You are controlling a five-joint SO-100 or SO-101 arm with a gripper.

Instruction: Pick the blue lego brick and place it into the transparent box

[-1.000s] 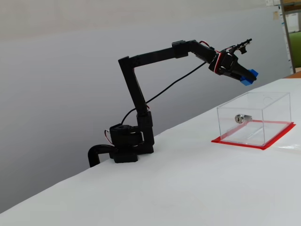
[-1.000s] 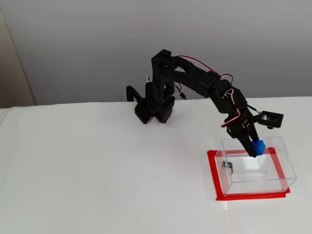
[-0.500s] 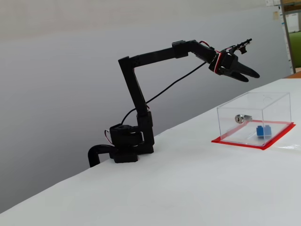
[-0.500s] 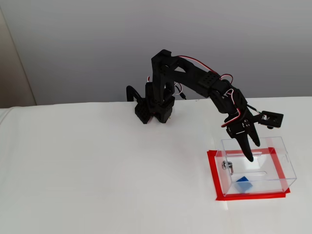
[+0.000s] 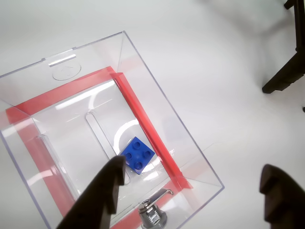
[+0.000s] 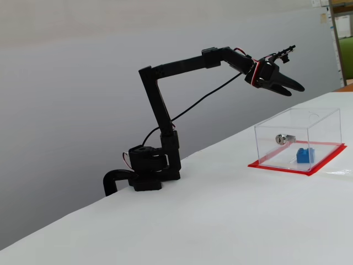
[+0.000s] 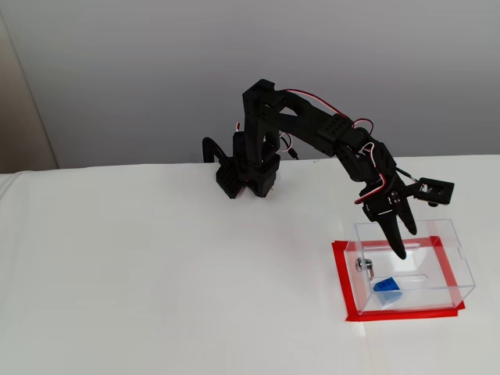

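Brick (image 5: 137,154) lies inside box (image 5: 167,125), lower centre of the wrist view. Hand (image 6: 288,88) hangs above, spread wide and empty. Risk: a low retreat could clip the box wall and shift it.

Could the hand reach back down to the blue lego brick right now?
Probably yes: the hand hangs open above the transparent box, whose top is open, and the blue lego brick lies uncovered inside.

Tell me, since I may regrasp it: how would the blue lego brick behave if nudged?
The blue lego brick looks rigid and light, so it would probably slide, not roll: it lies flat, studs up, on the transparent box's smooth floor. It sits near the red-edged wall, which might stop it.
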